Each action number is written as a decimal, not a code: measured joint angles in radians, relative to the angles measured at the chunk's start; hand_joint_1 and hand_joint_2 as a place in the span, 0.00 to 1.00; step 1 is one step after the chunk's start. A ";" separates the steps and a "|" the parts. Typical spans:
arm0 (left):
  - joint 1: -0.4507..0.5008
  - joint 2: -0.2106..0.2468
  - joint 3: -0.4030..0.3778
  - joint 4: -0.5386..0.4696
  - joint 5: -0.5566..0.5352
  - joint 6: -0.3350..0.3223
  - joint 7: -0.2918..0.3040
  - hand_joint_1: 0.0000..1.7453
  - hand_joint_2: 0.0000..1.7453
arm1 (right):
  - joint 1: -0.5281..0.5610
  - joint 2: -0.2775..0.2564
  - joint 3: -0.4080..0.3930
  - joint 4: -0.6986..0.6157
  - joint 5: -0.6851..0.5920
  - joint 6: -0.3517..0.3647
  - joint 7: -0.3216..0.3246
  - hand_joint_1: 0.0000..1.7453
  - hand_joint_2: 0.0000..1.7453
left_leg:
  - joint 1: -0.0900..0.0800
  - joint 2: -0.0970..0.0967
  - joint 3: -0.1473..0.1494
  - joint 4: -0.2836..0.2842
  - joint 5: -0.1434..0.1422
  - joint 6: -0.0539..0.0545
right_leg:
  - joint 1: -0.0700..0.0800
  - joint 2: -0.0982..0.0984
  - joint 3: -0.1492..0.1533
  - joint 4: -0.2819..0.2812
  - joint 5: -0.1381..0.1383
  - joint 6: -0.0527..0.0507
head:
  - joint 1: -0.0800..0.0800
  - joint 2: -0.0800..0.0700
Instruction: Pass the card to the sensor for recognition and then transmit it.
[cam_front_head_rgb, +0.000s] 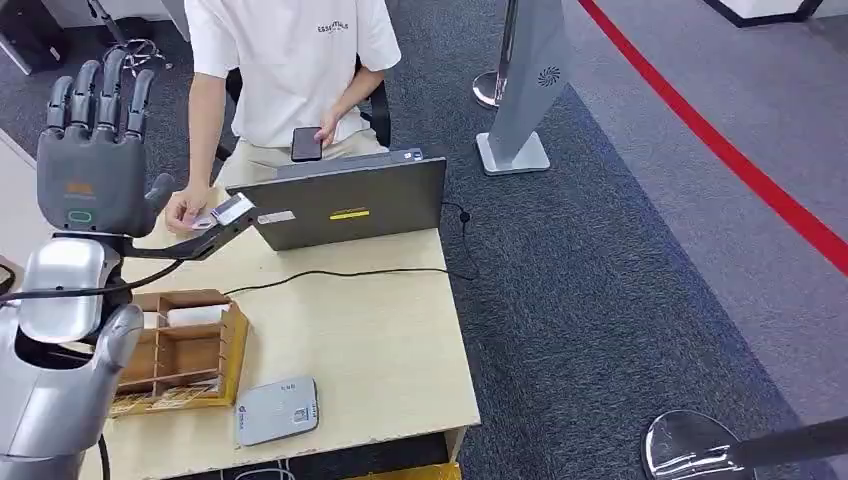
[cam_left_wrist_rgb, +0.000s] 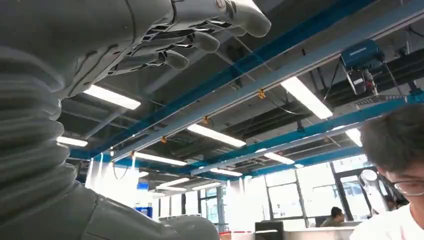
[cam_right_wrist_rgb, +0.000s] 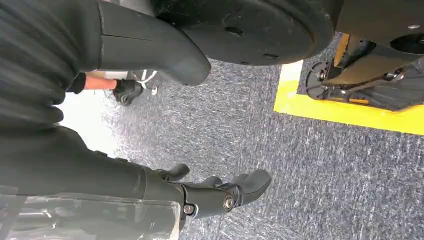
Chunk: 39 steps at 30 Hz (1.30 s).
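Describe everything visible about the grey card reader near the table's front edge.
The card reader is a flat, light-grey, rounded-corner slab that looks like plastic, with a small logo and a pale printed label on top. It lies flat and slightly skewed on the wooden table, just right of the wooden organizer box. Nothing touches it.

The person's white shirt (cam_front_head_rgb: 295, 60) bears small print reading "ESSENTIALS"

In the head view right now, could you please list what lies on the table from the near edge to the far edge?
Grey card sensor → wooden organiser box → black cable → grey laptop.
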 joint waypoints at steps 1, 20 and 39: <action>0.004 -0.001 -0.004 -0.008 0.018 0.002 -0.016 0.00 1.00 | 0.000 0.000 -0.001 0.000 -0.007 0.000 0.003 0.00 1.00 | 0.000 0.000 0.000 0.000 0.000 0.000 | 0.000 0.000 0.000 0.000 0.000 0.000 | 0.000 0.000; 0.646 0.045 -0.163 -0.322 0.248 0.108 -0.134 0.00 1.00 | 0.031 0.013 -0.059 -0.054 -0.087 0.071 -0.076 0.00 1.00 | 0.000 0.002 0.000 0.000 -0.004 0.002 | 0.000 0.001 0.000 -0.001 -0.004 0.002 | 0.000 0.000; 0.891 0.192 -0.201 -0.306 0.372 0.280 0.113 0.00 1.00 | 0.034 0.013 -0.086 -0.066 -0.098 0.086 -0.054 0.00 1.00 | 0.000 0.001 0.000 -0.001 -0.004 0.002 | 0.000 0.000 0.001 -0.001 -0.004 0.002 | 0.000 0.000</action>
